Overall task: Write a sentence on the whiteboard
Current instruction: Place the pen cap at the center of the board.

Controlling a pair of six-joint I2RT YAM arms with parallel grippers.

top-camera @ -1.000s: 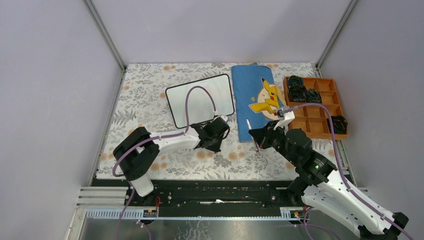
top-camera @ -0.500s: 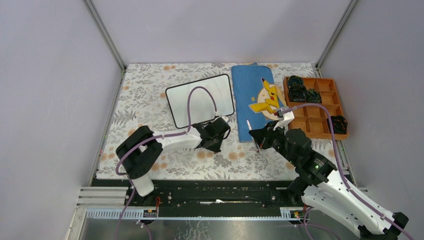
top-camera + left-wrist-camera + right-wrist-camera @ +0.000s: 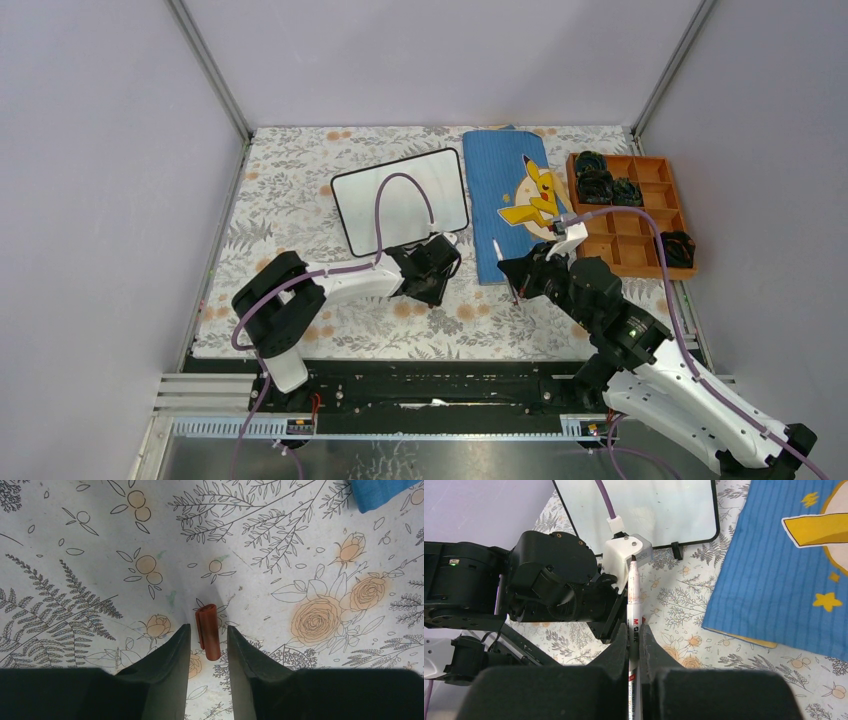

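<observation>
The whiteboard lies tilted on the flowered mat; its face shows no writing, so the sentence is not in view. It also shows in the right wrist view. My left gripper sits low just in front of the board's near edge. It is open, its jaws either side of a red pen cap lying on the mat, with gaps on both sides. My right gripper is shut on a white marker, tip pointing up toward the left gripper; the marker also shows from above.
A blue cloth with a yellow cartoon figure lies right of the board. A wooden compartment tray with dark items stands at the far right. The left arm's purple cable arcs over the board.
The left arm's elbow has shifted slightly to the right; its gripper stays by the cap. The right arm and marker have not visibly moved.
</observation>
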